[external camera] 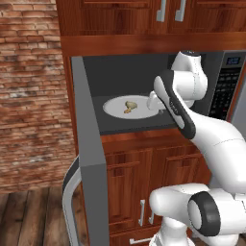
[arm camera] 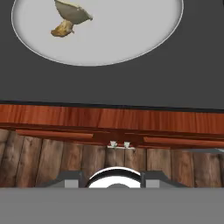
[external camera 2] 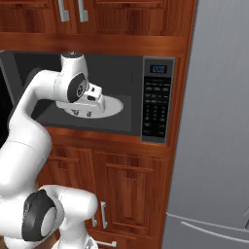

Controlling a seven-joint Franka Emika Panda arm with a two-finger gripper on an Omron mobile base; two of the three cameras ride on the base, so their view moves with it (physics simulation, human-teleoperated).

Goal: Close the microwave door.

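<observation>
Nearest the left base camera, the microwave door [external camera: 91,158] stands swung wide open, seen almost edge-on as a grey slab, with its long curved silver handle [external camera: 68,192] bowing out to the left and cut off by the bottom edge. Its black window cannot be seen from this angle. In the right base view only a dark sliver of the door shows at the far left edge.

The white arm rises from the base and bends into the open front of the microwave [external camera 2: 97,95]. The gripper [external camera 2: 92,103] hangs at the cavity mouth, above the front of the white round plate [external camera: 120,109]; the forearm covers it in the left base view, and its fingers are too small and too hidden to tell whether they are spread or closed. It holds nothing that can be made out.

On the plate lies a small tan mushroom [arm camera: 70,19], partly cut off at the top of the hand view. Below the cavity floor that view shows a wooden cabinet front [arm camera: 109,120] and plank flooring.

Farther right, the black keypad panel [external camera 2: 156,99] carries a blue display [external camera 2: 158,69] whose digits are blurred, perhaps 12:00. Key labels are unreadable.
</observation>
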